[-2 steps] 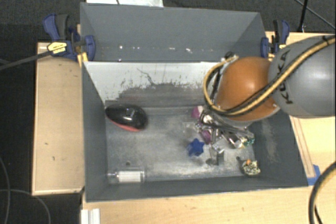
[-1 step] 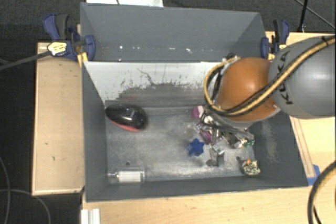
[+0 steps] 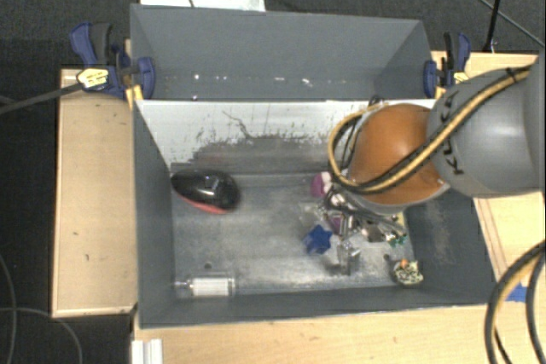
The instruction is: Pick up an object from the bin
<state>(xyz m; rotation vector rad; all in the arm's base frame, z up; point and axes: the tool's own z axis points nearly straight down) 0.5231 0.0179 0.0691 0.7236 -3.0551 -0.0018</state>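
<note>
Hanging low over the right half of the grey bin (image 3: 256,264), the hand (image 3: 346,256) is just right of a small blue piece (image 3: 317,240); whether it is wide or narrow cannot be told. A pink thing (image 3: 321,182) lies farther back, a black-and-red mouse-shaped thing (image 3: 205,190) well left, and a greenish bit (image 3: 408,271) to the near right.

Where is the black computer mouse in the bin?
In the camera view the black mouse lies left in the bin, behind the clear tube, far from the gripper.
</note>
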